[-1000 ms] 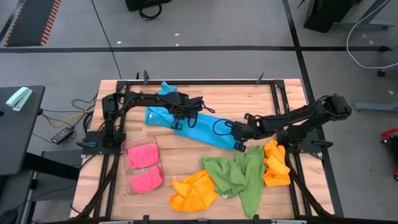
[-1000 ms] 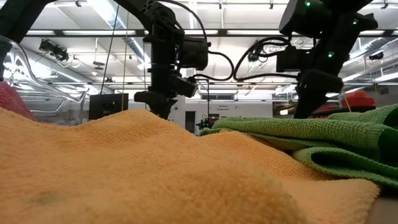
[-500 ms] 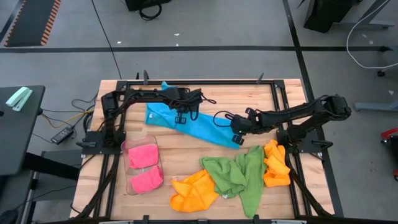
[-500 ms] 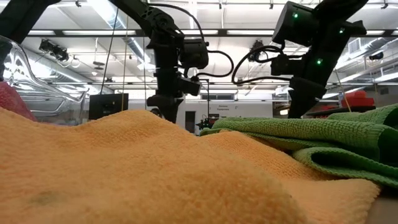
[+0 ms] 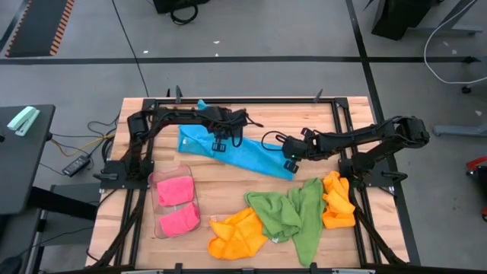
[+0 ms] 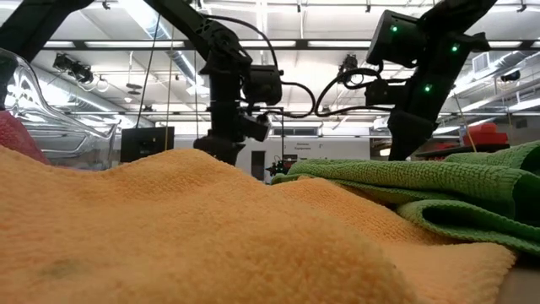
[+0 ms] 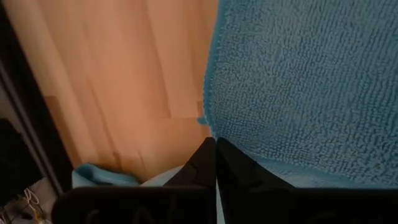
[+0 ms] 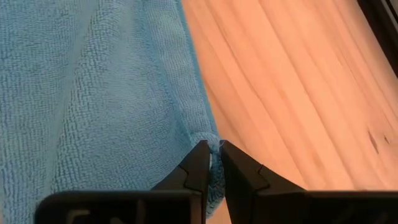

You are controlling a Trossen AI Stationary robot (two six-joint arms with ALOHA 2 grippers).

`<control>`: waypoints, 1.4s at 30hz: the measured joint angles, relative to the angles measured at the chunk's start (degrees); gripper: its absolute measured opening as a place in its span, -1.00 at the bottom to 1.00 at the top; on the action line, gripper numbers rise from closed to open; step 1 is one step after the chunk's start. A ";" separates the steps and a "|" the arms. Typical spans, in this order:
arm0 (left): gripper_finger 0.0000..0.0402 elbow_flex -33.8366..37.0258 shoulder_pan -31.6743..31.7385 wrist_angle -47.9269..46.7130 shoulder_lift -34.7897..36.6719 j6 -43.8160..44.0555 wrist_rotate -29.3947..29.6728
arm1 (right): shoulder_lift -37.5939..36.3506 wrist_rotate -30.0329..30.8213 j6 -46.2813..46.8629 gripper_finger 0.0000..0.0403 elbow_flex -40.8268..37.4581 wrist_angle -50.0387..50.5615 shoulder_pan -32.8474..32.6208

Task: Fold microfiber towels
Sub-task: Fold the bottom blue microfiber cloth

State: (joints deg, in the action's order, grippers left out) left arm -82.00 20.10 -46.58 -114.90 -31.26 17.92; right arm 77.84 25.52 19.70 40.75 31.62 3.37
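Both hands have drawn toward the counter's far edge, dragging the blue towel (image 5: 242,151) with them. Left hand (image 5: 219,142) is clamped on its edge, right hand (image 5: 290,162) pinches its corner; the cloth lies mid-counter.

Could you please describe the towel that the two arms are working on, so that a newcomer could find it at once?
Start at the wooden table and look to its far half, between the two dark arms. The sky blue towel lies stretched there, pinched by the left gripper and the right gripper. It is the only blue cloth; the orange and green ones sit heaped at the near edge.
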 joint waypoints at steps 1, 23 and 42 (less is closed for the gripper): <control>-0.96 0.00 0.00 0.05 -0.36 -0.09 0.03 | 0.00 0.00 -0.15 -0.78 0.00 0.03 0.03; -0.91 0.00 1.64 -0.78 -0.65 0.56 -0.11 | 0.04 -0.02 1.57 -0.78 0.04 4.39 1.15; -0.87 0.00 1.64 -0.89 -0.67 3.91 -0.14 | 0.04 -0.04 2.58 -0.60 0.04 4.96 1.91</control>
State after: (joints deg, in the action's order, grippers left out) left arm -82.00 21.74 -47.47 -115.57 -27.35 17.78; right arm 77.89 25.47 22.28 40.80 36.58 5.28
